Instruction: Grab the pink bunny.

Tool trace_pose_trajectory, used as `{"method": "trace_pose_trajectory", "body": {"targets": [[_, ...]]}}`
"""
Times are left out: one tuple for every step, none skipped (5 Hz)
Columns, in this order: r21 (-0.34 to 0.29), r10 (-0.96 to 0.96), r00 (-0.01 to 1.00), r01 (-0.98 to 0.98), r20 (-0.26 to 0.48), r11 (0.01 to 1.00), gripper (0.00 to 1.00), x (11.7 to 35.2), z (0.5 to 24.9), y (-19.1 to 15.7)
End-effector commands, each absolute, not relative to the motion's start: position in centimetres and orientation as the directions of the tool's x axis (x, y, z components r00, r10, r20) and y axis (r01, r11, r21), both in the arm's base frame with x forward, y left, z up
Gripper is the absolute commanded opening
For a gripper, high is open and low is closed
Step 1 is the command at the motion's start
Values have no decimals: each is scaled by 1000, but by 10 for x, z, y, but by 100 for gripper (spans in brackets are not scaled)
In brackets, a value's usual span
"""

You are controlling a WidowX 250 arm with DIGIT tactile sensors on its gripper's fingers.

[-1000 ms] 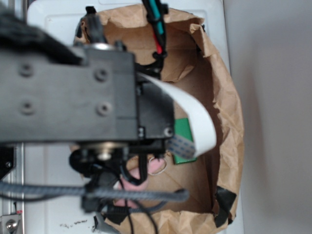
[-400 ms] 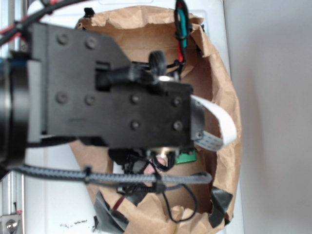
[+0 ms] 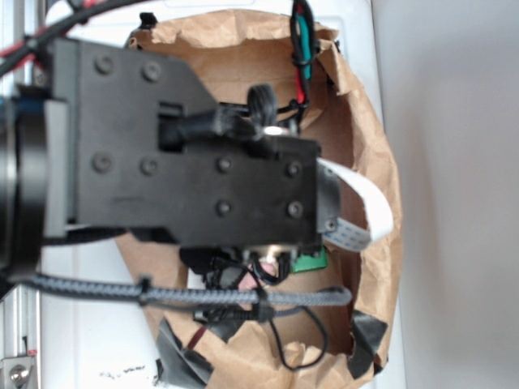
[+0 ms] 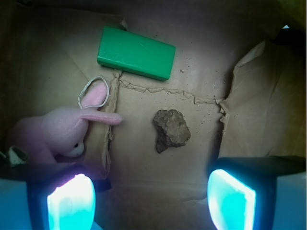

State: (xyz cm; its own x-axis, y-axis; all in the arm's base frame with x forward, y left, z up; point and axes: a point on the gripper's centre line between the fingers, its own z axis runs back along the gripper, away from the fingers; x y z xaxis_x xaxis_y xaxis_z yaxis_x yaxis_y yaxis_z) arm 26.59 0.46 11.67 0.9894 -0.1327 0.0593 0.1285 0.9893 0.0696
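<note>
Plush bunny (image 4: pixel 53 134) at the left inside the paper bag (image 4: pixel 249 110), block (image 4: pixel 136 52) behind it, rock-like lump (image 4: pixel 171 129) right of the bunny, gripper (image 4: pixel 151 203) nearest the camera, fingers (image 4: pixel 72 201) spread.

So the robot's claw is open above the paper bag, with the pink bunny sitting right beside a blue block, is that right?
Nearly. The block is green, not blue, as the wrist view shows. The rest holds: the gripper is open over the bag, and the bunny lies beside the block, one ear reaching toward it.
</note>
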Motion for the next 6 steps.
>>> {"method": "trace_pose_trajectory", "body": {"targets": [[55,-189,947,181,261,982,100,313,138,36],[52,-214,945,207,247,977,100,327,131,43],[75,-288,926,278,244,958,100,328,125,40],[141,-465,857,443,222,885,100,322,109,25],[214,-676,708,641,206,737,100,308,101,8],[285,-828,535,778,166,560,100,301,96,-3]]}}
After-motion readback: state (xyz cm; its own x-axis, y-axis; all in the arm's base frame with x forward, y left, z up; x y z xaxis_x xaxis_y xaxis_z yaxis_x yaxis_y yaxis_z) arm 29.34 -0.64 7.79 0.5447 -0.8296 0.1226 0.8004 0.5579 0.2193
